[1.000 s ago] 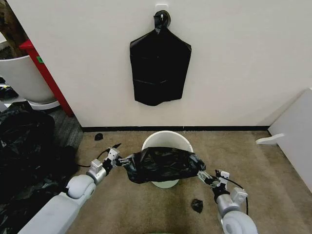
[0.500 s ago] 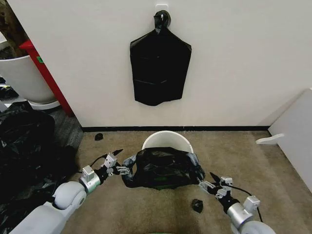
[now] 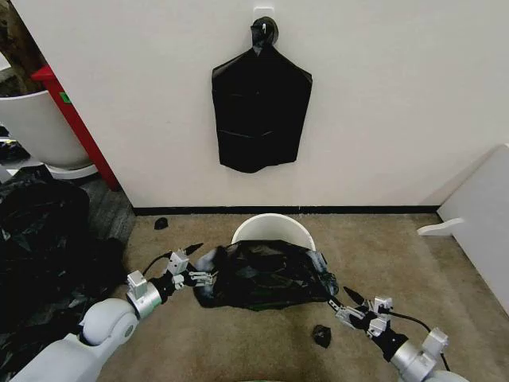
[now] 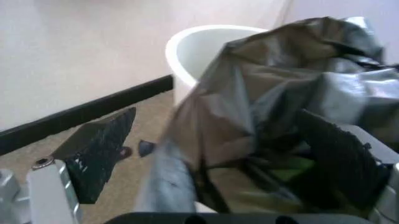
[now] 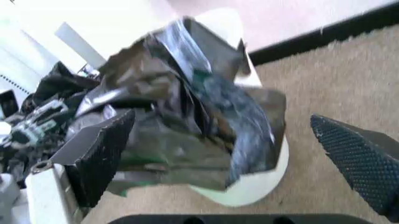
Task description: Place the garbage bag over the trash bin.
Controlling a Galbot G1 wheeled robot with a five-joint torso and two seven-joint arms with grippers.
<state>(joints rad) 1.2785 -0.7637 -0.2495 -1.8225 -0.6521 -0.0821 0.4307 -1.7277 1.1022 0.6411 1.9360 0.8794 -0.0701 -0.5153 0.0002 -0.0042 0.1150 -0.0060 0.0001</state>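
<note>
The cream-white trash bin (image 3: 273,226) stands on the carpet by the wall. The glossy black garbage bag (image 3: 262,274) lies crumpled over its front rim and near side, leaving the back of the mouth uncovered. My left gripper (image 3: 197,264) is at the bag's left edge, its fingers spread wide; in the left wrist view the garbage bag (image 4: 281,93) runs between them in front of the trash bin (image 4: 199,46). My right gripper (image 3: 343,304) is open and apart from the bag's right lower corner. The right wrist view has the garbage bag (image 5: 187,107) draped on the trash bin (image 5: 262,182).
A flat black bag bundle (image 3: 261,111) hangs on the wall above the bin. A large white tub (image 3: 36,127), a red post (image 3: 75,123) and a bulky mass of black plastic (image 3: 44,247) are at the left. A white panel (image 3: 485,223) stands right. A black scrap (image 3: 321,335) lies on the carpet.
Both arms have drawn back toward me. The right gripper has come away from the bag. The bag has sunk lower over the bin's front.
</note>
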